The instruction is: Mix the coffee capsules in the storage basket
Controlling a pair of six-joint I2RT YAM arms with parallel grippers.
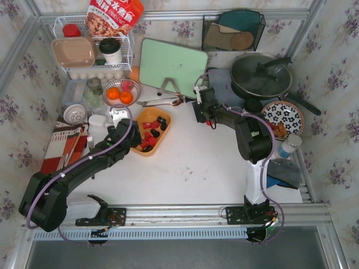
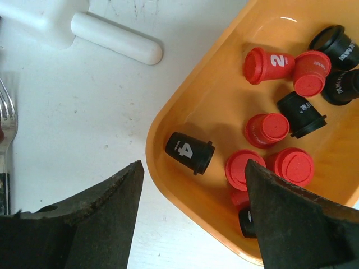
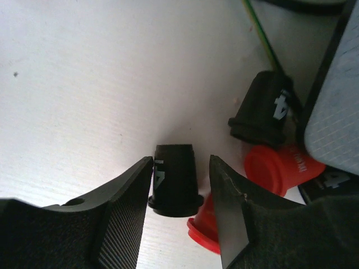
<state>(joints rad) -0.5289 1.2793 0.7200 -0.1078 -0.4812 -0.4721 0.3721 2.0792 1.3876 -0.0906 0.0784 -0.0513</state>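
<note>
**A:** Left wrist view first: where are the coffee capsules [image 2: 268, 130]?

**B:** Most lie loose in the storage basket [image 2: 185, 95], red and black partly mingled and bunched toward one end. A black pod marked 4 [image 2: 189, 151] lies apart by the corner under the camera. The basket sits left of the table's [image 1: 190, 162] middle.

**A:** And the left gripper [image 2: 193, 166]?

**B:** Its jaws are wide with nothing in them, straddling that corner's rim. One finger is over the table outside, the other above the pods.

**A:** So which step is this?

**B:** Stirring, I judge. A sweep or a pick-and-drop across the tray would shuffle the colours. The outer finger must first clear the rim or it will shove the basket.

**A:** The right gripper [image 3: 180, 159]?

**B:** Well apart from the basket, near the cutting board [image 1: 171, 64]. Its jaws are narrowly parted either side of a black capsule [image 3: 174, 182] lying on the table. A sliver of gap shows on one side, so it is not gripped as far as I can see. A red capsule [image 3: 280, 167] and another black one lie just beside, against a grey edge I cannot name.

**A:** What comes next for it?

**B:** Probably close, lift and carry left to the basket.

**A:** How much room is there?

**B:** Bare tabletop runs along the basket's near and right sides. Its far edge is crowded by tongs [image 1: 160, 102] and the bowl of oranges [image 1: 119, 83], and a fork [image 2: 5, 129] lies to its left.
</note>
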